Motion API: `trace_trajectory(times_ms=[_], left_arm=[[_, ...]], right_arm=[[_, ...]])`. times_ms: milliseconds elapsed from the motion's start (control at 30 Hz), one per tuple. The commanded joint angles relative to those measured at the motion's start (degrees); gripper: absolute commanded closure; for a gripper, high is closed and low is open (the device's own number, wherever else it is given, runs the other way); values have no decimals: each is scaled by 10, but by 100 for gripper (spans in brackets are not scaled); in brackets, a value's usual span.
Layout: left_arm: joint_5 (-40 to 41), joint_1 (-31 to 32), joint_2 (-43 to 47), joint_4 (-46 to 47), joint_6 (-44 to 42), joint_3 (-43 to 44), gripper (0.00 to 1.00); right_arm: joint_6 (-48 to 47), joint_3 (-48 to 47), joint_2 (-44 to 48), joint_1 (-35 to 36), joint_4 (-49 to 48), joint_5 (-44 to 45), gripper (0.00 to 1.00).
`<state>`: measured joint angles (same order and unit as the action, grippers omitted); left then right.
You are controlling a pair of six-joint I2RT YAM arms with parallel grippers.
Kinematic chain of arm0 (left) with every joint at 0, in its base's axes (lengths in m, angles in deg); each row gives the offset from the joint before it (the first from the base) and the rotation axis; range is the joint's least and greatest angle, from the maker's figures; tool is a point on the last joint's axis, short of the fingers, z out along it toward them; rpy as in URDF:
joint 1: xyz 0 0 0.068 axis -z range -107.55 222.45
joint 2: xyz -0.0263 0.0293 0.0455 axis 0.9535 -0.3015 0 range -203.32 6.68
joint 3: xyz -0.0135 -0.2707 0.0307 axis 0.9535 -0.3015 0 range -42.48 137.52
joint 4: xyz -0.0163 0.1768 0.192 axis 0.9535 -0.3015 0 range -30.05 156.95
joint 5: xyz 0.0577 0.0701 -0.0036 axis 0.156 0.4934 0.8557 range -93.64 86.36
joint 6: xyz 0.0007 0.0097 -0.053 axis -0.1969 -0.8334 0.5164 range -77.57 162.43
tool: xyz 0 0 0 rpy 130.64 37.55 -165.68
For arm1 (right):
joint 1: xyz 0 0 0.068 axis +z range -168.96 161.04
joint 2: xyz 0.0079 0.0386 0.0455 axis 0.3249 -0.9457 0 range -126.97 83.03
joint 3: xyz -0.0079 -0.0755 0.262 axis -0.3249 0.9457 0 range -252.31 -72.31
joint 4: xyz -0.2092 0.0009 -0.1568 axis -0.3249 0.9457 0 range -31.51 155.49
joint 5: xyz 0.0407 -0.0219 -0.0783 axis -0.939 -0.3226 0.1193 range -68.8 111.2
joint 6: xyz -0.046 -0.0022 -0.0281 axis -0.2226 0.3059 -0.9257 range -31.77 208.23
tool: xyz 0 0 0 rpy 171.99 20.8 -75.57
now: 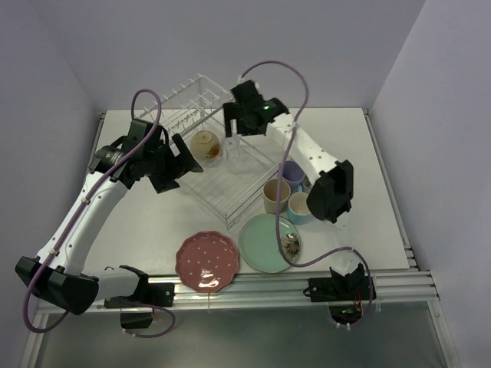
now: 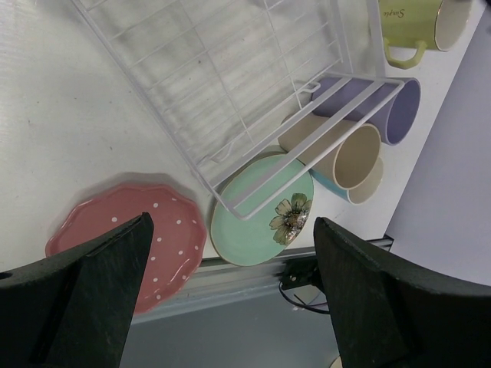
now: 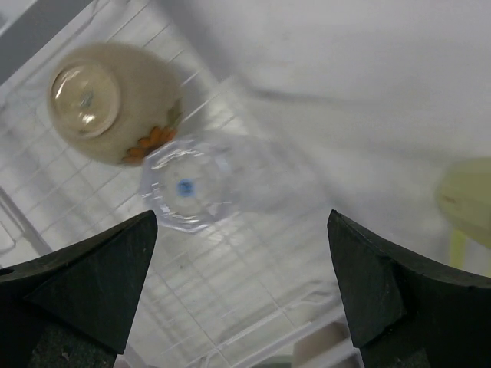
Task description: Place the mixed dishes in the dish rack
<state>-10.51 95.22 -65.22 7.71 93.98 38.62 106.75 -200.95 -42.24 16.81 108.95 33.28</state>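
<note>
The dish rack stands at the middle back of the table. Upside down on its grid tray are the cream bowl and, right beside it, the small glass. My right gripper hovers open above the glass, holding nothing; from above, the right gripper is over the rack. My left gripper is open and empty, and in the top view the left gripper is at the rack's left side. On the table lie the pink dotted plate and the mint plate. Beige, lavender and light-blue cups cluster right of the rack; the yellow cup is beyond them.
The rack's raised tier of pegs is at the back left. An aluminium rail runs along the near table edge. The right arm's forearm passes over the cups. Walls close in the back and both sides.
</note>
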Motion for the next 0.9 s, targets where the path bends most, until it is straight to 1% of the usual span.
trace_trajectory(times_ms=[0, 33, 167, 233, 300, 400, 533, 700, 867], left_arm=[[-16, -4, -4, 14, -21, 19, 8], [-17, -4, -9, 14, -22, 21, 9], [-25, -5, -18, 18, -22, 27, 9], [-29, -4, -22, 19, -22, 30, 9], [-30, -4, -25, 18, -25, 34, 10], [-30, -4, -28, 12, -28, 46, 10], [-38, -4, -31, 8, -35, 56, 12], [-46, -4, -42, -10, -45, 79, 14], [-46, -5, -42, -20, -50, 92, 16]], right_arm=[[63, 13, 102, -83, 10, 20, 1], [65, 20, 111, -116, 27, 26, 1], [63, 77, 155, -190, 38, 53, 6], [65, 129, 165, -218, 30, 37, 8], [61, 173, 176, -247, 19, 16, 12], [46, 205, 180, -259, -4, 11, 17], [45, 247, 171, -267, -37, -29, 24], [42, 270, 148, -274, -52, -28, 29], [33, 281, 117, -277, -63, -21, 38]])
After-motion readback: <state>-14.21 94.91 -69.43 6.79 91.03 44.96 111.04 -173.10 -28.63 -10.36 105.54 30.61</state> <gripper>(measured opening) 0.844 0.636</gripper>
